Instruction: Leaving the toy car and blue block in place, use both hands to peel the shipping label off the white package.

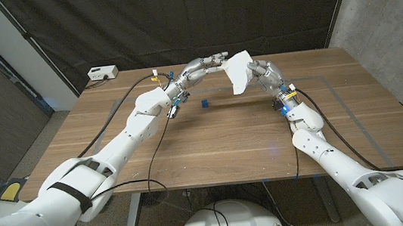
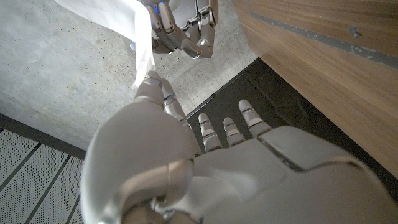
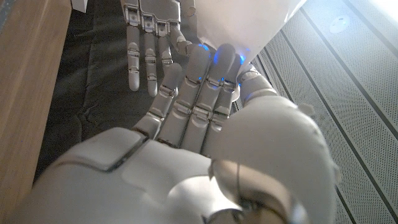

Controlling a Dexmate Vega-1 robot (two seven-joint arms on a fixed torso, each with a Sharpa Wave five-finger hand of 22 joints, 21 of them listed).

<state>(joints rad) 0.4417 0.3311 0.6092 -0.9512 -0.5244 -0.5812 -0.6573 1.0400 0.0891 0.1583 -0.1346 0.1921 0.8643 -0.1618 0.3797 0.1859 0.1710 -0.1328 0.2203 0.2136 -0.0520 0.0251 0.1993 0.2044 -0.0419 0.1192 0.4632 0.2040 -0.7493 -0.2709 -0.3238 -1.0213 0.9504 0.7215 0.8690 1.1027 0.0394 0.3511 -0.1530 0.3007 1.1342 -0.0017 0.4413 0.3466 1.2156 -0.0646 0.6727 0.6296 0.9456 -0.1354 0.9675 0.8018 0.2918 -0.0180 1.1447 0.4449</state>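
Observation:
Both hands hold a white package (image 1: 238,71) in the air above the far middle of the table. My left hand (image 1: 208,64) pinches its upper left edge, and my right hand (image 1: 261,70) grips its right side. In the left wrist view my left hand (image 2: 186,149) has a thin white edge of the package (image 2: 144,59) between thumb and finger, with my right hand (image 2: 185,28) just beyond. In the right wrist view my right hand's fingers (image 3: 205,81) press on the package (image 3: 249,25), with my left hand (image 3: 149,31) facing them. I cannot tell the label from the package. A small blue block (image 1: 203,103) lies on the table below the hands.
The wooden table (image 1: 212,142) stretches wide in front of the hands. A white socket box (image 1: 102,73) sits at its far left corner. A thin tape outline (image 1: 335,86) marks most of the table. A black curtain hangs behind and a concrete wall stands at the right.

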